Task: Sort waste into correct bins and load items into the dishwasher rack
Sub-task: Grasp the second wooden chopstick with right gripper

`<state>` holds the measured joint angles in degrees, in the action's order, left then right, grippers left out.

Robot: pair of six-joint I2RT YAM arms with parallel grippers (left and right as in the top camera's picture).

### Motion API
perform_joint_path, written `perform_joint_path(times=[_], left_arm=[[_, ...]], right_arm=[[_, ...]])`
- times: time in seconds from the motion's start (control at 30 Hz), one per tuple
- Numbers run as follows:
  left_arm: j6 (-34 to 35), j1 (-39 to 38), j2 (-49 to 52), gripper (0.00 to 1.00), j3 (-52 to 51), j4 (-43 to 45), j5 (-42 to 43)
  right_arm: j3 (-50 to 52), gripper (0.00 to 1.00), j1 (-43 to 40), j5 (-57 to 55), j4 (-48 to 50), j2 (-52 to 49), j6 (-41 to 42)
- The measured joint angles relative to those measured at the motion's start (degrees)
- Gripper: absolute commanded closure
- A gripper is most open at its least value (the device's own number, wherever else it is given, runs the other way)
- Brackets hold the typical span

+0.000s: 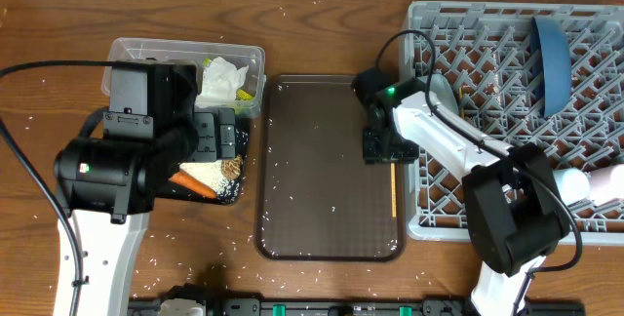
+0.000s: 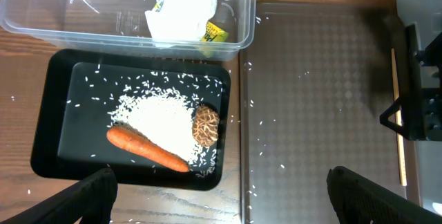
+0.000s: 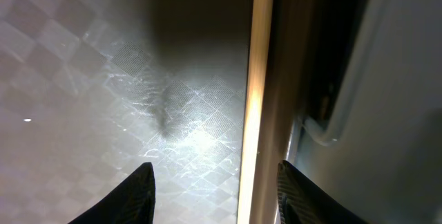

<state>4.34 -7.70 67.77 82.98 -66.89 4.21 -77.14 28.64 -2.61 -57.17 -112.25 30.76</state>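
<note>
Loading the rack [image 1: 478, 23], right of the brown tray [image 1: 327, 189], looks like the step in hand. The plate [image 1: 554, 62] already stands in the rack. Waste looks sorted left of the tray: tissue [image 1: 222, 80] in the tub [image 1: 132, 51], rice [image 2: 162, 117] and carrot [image 2: 148, 148] in the black tray [image 2: 69, 92]. A chopstick [image 1: 391, 191] lies along the brown tray's right edge. R hand [image 3: 219, 189] hangs low, fingers apart, straddling the stick w/o gripping. L hand [image 2: 231, 196], spread wide and empty, hovers by the black tray. Next move prob needs a square pinch on the thin stick, then a lift clear of the tray lip.
</note>
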Motion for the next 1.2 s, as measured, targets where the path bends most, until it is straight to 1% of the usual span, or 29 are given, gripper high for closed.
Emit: perform_joint_path(times=[0.1, 0.23, 0.3, 0.33, 0.6, 0.87, 0.93, 1.2], left_arm=[[0.0, 0.0, 0.0, 0.02, 0.0, 0.0, 0.0], [0.0, 0.0, 0.0, 0.02, 0.0, 0.0, 0.0], [0.0, 0.0, 0.0, 0.02, 0.0, 0.0, 0.02], [0.0, 0.0, 0.0, 0.02, 0.0, 0.0, 0.04], [0.0, 0.0, 0.0, 0.02, 0.0, 0.0, 0.13], [0.0, 0.0, 0.0, 0.02, 0.0, 0.0, 0.13], [0.0, -0.02, 0.0, 0.02, 0.0, 0.0, 0.13], [0.0, 0.0, 0.0, 0.02, 0.0, 0.0, 0.13]], right_arm=[[1.6, 0.52, 0.11, -0.24, 1.92, -0.11, 0.15], [2.97, 0.56, 0.17, -1.07, 4.09, 0.52, 0.33], [3.5, 0.66, 0.17, -1.27, 4.59, 0.87, 0.11], [3.67, 0.68, 0.2, -1.31, 4.68, 0.96, -0.2], [4.42, 0.62, 1.4, -3.52, 5.42, 1.14, -1.77], [4.57, 0.63, 1.6, -4.39, 5.51, 1.2, -1.4], [4.57, 0.65, 1.6, -4.39, 5.4, 1.2, -1.25], [4.81, 0.6, 3.13, -4.66, 4.44, 1.2, -2.19]])
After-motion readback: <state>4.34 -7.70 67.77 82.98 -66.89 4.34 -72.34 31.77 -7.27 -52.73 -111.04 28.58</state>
